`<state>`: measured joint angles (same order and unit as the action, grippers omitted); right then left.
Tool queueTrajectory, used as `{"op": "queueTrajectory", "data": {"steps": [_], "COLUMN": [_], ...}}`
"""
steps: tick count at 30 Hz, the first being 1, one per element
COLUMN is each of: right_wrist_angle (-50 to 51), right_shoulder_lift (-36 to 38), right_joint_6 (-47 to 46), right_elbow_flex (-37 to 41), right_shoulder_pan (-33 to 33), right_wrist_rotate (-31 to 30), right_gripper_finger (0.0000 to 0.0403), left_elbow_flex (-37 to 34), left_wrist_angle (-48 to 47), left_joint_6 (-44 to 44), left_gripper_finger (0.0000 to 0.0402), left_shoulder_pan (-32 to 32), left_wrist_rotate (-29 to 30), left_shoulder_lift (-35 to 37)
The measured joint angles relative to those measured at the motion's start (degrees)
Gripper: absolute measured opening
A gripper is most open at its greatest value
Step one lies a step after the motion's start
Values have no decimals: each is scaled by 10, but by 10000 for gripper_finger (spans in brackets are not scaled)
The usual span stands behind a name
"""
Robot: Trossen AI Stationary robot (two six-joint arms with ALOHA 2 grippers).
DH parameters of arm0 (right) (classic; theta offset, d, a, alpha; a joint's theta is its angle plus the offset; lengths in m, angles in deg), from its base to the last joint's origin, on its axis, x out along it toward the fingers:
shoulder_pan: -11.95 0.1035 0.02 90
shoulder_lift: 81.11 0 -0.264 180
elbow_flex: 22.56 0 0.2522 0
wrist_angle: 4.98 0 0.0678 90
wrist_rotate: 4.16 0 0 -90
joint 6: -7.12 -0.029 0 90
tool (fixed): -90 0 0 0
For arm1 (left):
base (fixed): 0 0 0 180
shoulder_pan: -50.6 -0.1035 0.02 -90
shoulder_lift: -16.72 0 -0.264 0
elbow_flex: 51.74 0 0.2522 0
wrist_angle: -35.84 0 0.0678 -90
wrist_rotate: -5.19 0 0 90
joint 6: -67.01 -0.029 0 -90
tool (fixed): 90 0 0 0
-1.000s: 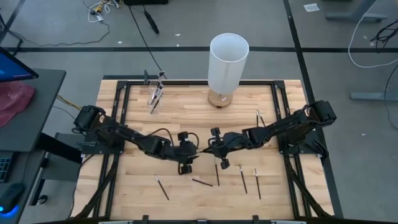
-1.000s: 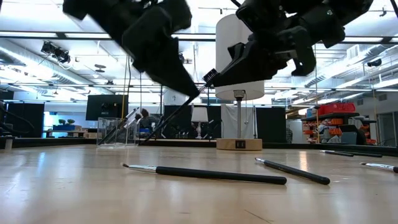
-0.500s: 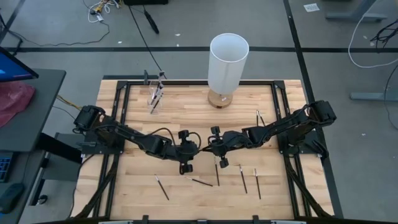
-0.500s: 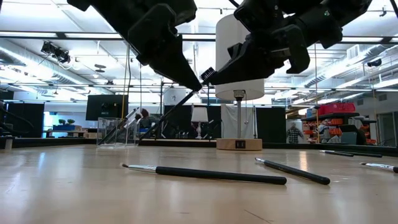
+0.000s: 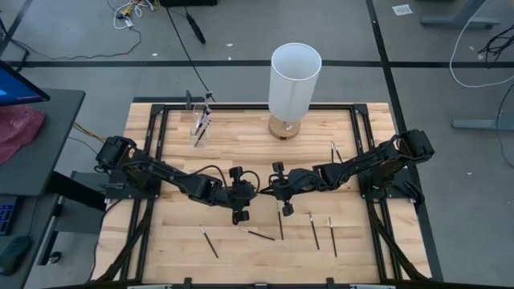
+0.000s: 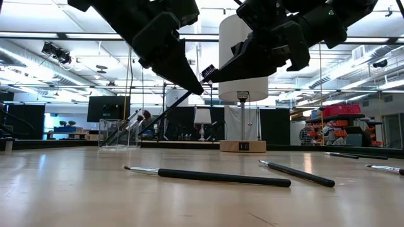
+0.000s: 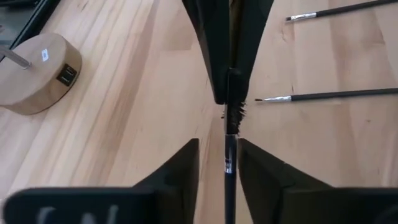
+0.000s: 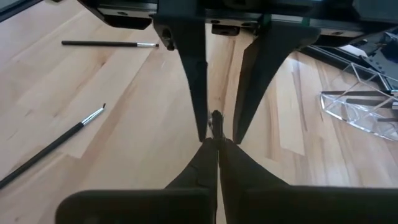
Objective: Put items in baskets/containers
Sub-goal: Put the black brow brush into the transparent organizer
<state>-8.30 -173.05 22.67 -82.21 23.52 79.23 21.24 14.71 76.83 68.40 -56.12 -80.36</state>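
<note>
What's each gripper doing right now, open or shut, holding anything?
Left gripper: open, fingers on either side of the thin dark-handled brush, not clamped on it.
Right gripper: shut on the thin dark-handled brush, above the table.

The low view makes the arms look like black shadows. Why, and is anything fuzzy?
Low view: bright ceiling lights behind the left gripper and right gripper turn them into dark shapes; the near table is blurry. Left wrist view: the closest dark part at the bottom edge is out of focus. High view: even light, soft shadows.
</note>
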Motion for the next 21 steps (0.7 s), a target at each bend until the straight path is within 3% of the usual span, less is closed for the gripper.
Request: {"op": "queueTrajectory", "data": {"steps": [6,12,21], "right_wrist_angle": [0,-1,96], "right_shoulder_lift": [0,0,31], "right_joint_6": [-3,-8,-82], "right_elbow_flex": [0,0,2], "right_shoulder_pan": [0,0,-23], "right_wrist_rotate": [-3,-3,2], "right_gripper_finger": [2,31,135], "left_elbow_flex": [0,0,-1], "left_wrist_angle": [0,0,-102], "left_joint_6": [0,5,71], "left_gripper_finger": [18,16,15], "left_shoulder_pan": [0,1,0], "left_wrist_rotate": [-1,4,58], "left_shoulder_lift": [0,0,7]}}
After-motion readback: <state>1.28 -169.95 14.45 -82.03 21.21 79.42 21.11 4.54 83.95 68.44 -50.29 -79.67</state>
